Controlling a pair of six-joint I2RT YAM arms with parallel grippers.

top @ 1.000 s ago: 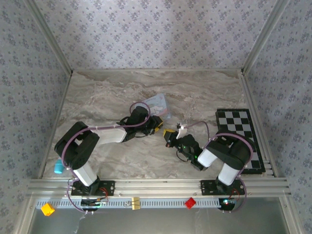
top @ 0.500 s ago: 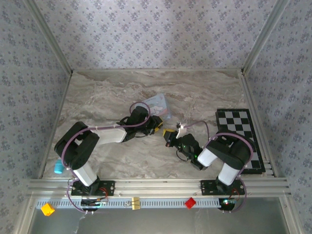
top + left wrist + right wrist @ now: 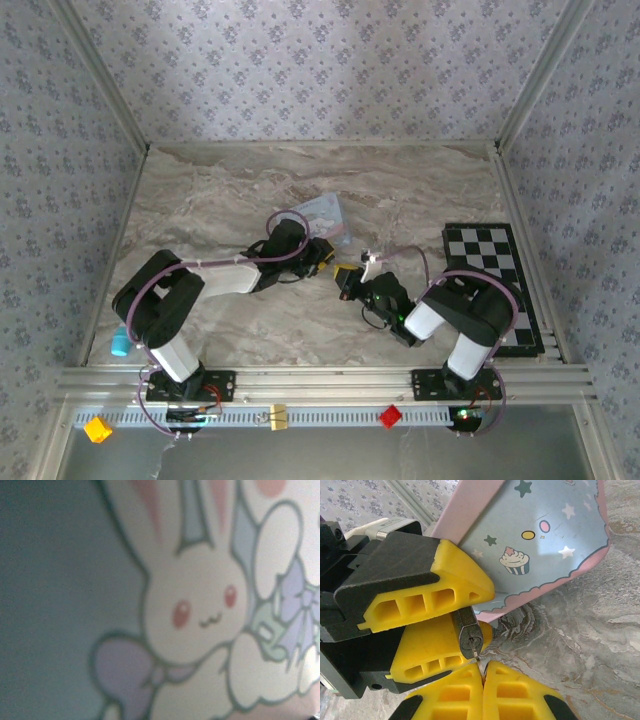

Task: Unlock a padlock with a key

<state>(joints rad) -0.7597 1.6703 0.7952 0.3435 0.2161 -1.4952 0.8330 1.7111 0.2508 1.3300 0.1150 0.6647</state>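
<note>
Padlock [image 3: 469, 639], small and dark with its keyhole face turned toward the right wrist camera, is clamped between the yellow fingers of the left claw [image 3: 481, 614]. One finger lies at its 11 o'clock and the other at its 8 o'clock.

At its 6 o'clock the right claw [image 3: 482, 674] is seen with both yellow fingertips pressed together on the key [image 3: 477, 656]. A thin pale tip of the key is shown, reaching the lower edge of the lock face just under the keyhole; whether it has entered cannot be told.

Behind the left claw, toward 1 o'clock, a light-blue tin [image 3: 545, 540] with pink edging, stars and a cupcake is tilted up over the marbled worktop [image 3: 600, 630]. A blurred cartoon rabbit printed on it is seen in the left wrist view.

From above, the two claws are found tip to tip near the worktop's middle. The tin is placed at their 12 o'clock and a chequered board [image 3: 490, 262] at 3 o'clock.
</note>
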